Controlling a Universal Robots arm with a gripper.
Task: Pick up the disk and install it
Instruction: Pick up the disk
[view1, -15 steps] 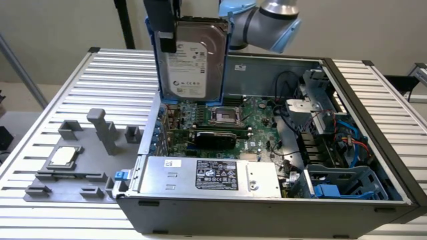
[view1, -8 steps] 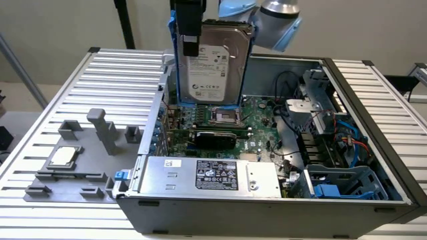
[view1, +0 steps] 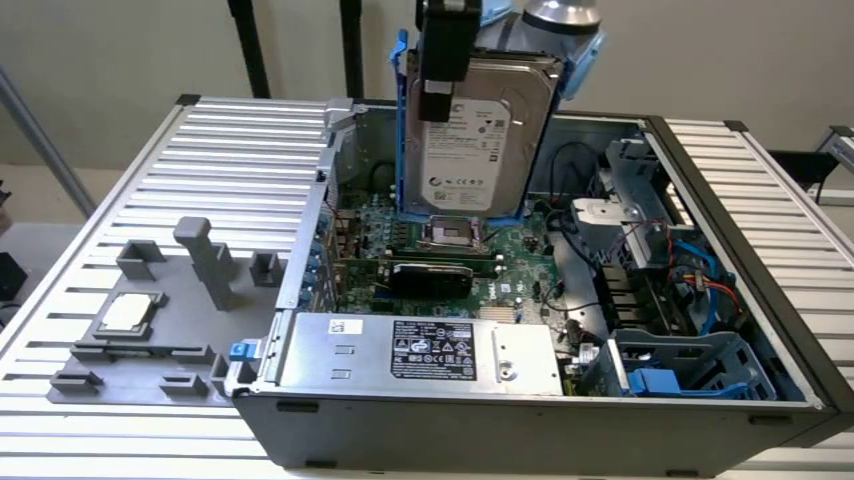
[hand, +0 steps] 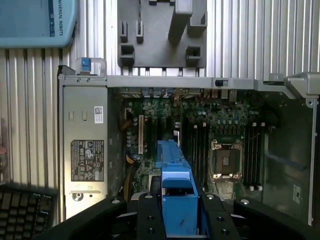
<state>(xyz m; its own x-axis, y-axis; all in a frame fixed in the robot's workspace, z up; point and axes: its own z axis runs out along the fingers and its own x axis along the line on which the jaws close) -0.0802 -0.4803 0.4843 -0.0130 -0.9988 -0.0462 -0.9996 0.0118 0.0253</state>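
Holding disk (view1: 478, 150) above open computer case (view1: 534, 432)

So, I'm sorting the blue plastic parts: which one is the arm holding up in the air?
The blue carrier framing the disk, gripped upright over the case by the gripper; the blue drive cage and small blue tab sit low.

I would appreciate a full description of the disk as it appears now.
The disk is a flat silver-grey metal hard drive with a white printed label, framed by a bright blue plastic carrier. Clamped in the gripper, it hangs upright above the open computer case, apparently touching nothing else.
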